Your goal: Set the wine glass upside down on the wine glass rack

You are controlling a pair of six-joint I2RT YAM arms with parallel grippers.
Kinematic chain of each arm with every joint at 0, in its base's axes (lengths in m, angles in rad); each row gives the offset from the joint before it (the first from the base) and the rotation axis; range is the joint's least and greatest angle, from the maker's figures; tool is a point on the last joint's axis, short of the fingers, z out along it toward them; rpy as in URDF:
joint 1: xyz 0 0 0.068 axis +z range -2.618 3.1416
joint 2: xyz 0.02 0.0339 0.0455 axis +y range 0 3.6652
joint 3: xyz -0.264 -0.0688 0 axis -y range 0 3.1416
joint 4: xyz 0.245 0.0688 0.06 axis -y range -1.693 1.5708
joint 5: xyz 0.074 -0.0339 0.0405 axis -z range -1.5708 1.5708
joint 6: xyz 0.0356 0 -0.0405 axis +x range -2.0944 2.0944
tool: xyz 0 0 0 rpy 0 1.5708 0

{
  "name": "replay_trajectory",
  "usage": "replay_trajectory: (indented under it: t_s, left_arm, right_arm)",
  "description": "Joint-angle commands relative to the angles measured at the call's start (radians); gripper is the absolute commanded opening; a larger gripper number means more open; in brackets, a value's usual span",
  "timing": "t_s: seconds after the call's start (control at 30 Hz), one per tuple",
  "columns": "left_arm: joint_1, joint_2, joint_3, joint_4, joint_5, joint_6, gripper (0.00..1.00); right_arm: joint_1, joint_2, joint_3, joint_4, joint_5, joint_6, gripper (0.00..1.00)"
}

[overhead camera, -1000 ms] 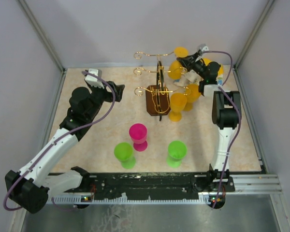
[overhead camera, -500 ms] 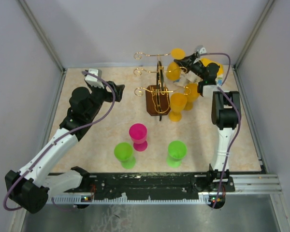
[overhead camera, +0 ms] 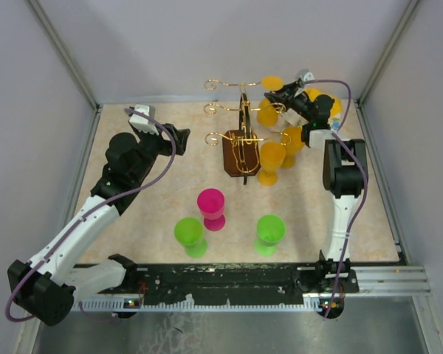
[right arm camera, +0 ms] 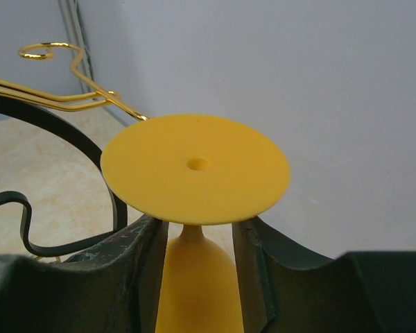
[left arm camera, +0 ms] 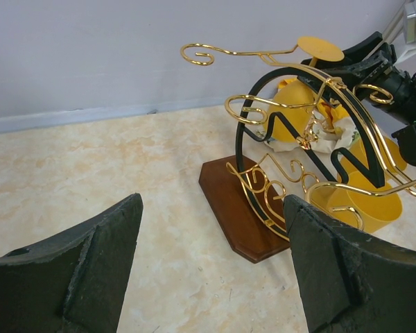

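1. bench [overhead camera: 155, 195]: marbled beige top that carries everything listed.
2. wine glass rack [overhead camera: 240, 144]: gold wire arms with curled tips on a brown wooden base, standing toward the far side of the bench. It is the landmark for all entries.
3. left hand [left arm camera: 211, 208]: left of the rack, facing it and well apart from it. Its fingers are spread wide with nothing between them.
4. right hand [right arm camera: 197, 239]: at the rack's far right, up by the top arm. Its fingers are loosely around the stem of the wine glass, just under the foot.
5. wine glass [right arm camera: 194, 166]: yellow and inverted, with the foot uppermost and level. The foot's edge is at the tip of the rack's top wire arm. Whether the stem has entered the slot between the wires cannot be told.
6. yellow glasses [overhead camera: 272, 158]: at least two, standing upright on the bench at the rack's right side.
7. pink glass [overhead camera: 211, 206]: upright, on the near side of the rack.
8. green glasses [overhead camera: 189, 234]: two, upright, nearer than the pink glass.

Step in hand, as judged: hanging, at the point of letting go of the glass at the top arm.
Next move, as judged: draw the opened hand back from the stem, leaving the glass hanging. The fingers are already opening.
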State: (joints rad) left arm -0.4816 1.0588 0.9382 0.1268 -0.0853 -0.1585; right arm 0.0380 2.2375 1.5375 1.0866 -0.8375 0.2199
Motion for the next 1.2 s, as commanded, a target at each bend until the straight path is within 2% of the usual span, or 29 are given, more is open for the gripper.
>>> replay_trajectory:
  t_s: [0.0,0.23,0.43,0.73,0.93,1.03,1.17]
  left_arm:
    - [0.006,0.001,0.015,0.01,0.006,-0.001,0.88]
    - [0.006,0.006,0.016,0.004,0.007,-0.008,0.88]
    - [0.007,0.009,0.02,0.004,0.012,-0.016,0.88]
    - [0.008,0.0,0.029,-0.017,0.01,-0.018,0.88]
    - [0.007,-0.011,0.024,-0.027,0.009,-0.026,0.88]
    - [0.007,-0.015,0.024,-0.034,0.008,-0.029,0.88]
    - [0.008,-0.014,0.041,-0.065,0.009,-0.041,0.88]
  right_arm:
    - [-0.012,-0.074,0.039,-0.03,0.014,-0.01,0.41]
    - [-0.034,-0.126,-0.009,-0.056,-0.018,-0.049,0.43]
    - [-0.055,-0.151,-0.031,-0.023,0.003,-0.003,0.44]
    - [-0.066,-0.247,-0.042,-0.354,0.09,-0.227,0.44]
    - [-0.081,-0.342,-0.139,-0.452,0.085,-0.31,0.45]
    - [-0.079,-0.412,-0.179,-0.576,0.147,-0.365,0.44]
    - [-0.08,-0.529,-0.215,-0.796,0.299,-0.401,0.36]
